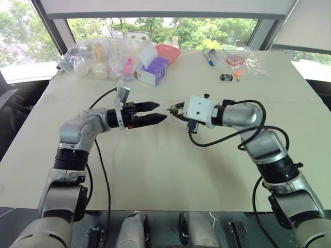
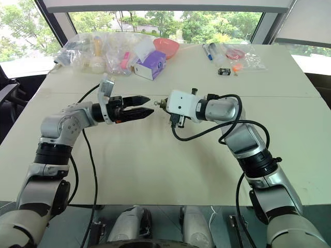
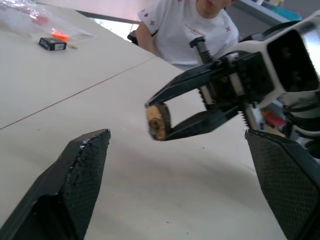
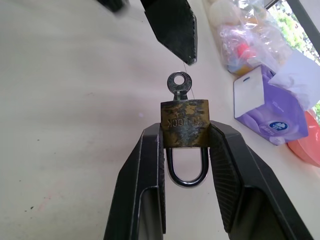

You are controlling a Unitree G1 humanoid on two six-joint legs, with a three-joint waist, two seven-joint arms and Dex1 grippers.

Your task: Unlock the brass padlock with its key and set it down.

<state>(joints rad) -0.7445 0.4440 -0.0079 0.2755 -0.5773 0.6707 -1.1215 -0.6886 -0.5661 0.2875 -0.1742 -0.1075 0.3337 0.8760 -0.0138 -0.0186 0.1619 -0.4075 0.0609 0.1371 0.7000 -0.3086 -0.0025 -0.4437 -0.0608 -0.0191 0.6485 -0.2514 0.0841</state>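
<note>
The brass padlock [image 4: 184, 123] sits clamped in the right jaws [image 4: 185, 150] above mid-bench, shackle inward, key [image 4: 178, 83] pointing out. The left jaws [image 1: 155, 112] gape apart just beside that key, facing it along its long axis.

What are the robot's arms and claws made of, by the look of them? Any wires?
Both arms are silver-grey shells with black rings at the joints, and a loose black cable loops along each. The left claw has two black tapered fingers with a fine cross-hatched grip surface. The right claw has the same black fingers and sits on a white boxy housing.
</note>
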